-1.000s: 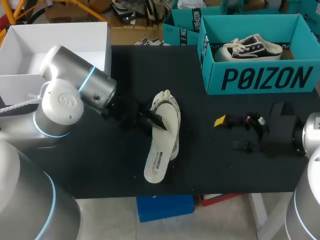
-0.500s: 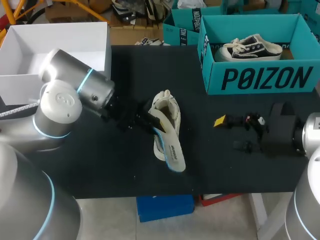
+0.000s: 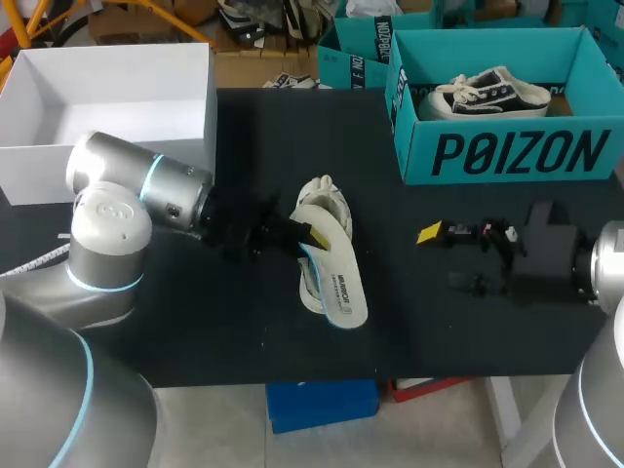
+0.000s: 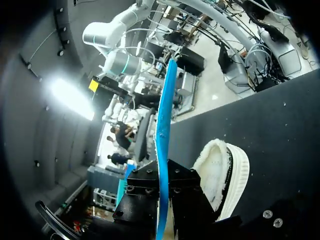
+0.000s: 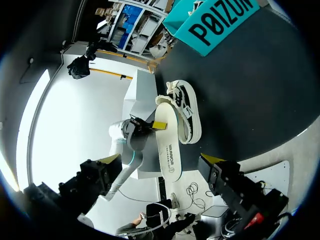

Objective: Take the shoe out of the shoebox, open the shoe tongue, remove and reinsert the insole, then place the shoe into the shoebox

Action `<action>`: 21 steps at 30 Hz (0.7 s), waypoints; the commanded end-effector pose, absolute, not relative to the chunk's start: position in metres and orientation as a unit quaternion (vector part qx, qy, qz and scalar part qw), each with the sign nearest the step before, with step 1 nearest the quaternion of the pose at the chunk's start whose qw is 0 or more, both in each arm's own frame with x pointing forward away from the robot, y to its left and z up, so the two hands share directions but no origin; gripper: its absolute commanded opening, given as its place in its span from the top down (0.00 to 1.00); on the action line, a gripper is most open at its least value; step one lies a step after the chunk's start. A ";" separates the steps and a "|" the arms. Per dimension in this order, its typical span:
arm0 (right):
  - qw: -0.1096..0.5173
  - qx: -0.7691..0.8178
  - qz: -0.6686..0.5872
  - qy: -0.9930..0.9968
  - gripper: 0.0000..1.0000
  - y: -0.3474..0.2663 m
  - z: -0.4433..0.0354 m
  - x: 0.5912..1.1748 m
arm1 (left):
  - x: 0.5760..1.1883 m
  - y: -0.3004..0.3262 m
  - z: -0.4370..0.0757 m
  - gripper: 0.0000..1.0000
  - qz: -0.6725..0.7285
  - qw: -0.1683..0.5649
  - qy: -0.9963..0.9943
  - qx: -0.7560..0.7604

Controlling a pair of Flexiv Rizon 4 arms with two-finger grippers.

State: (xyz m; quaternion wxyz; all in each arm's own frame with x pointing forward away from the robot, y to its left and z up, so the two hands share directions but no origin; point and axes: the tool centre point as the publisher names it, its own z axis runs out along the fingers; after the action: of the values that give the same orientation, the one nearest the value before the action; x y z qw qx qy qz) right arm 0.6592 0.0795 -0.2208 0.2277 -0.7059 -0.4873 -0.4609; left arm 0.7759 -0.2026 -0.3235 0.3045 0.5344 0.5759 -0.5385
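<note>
On the black tabletop (image 3: 195, 322), the teal shoebox (image 3: 507, 151) stands at the back right corner. Mid-table, the white shoe (image 3: 330, 200) points toward the back edge, its insole (image 3: 343, 292) lying along it, pinched by the left gripper (image 3: 310, 234). The right gripper (image 3: 450, 258), farther off, is spread wide and empty.
</note>
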 end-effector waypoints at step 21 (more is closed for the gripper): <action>0.311 -0.631 -0.461 -0.541 0.00 0.144 -0.244 0.752 | 0.751 -0.201 -0.276 1.00 -0.597 0.391 0.413 0.566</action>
State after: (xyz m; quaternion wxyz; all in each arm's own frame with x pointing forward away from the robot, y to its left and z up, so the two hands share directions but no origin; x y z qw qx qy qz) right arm 0.7267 0.1132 -0.2302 0.2992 -0.6373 -0.5332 -0.4691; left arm 0.7460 -0.1974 -0.2770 0.3938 0.5623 0.4184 -0.5947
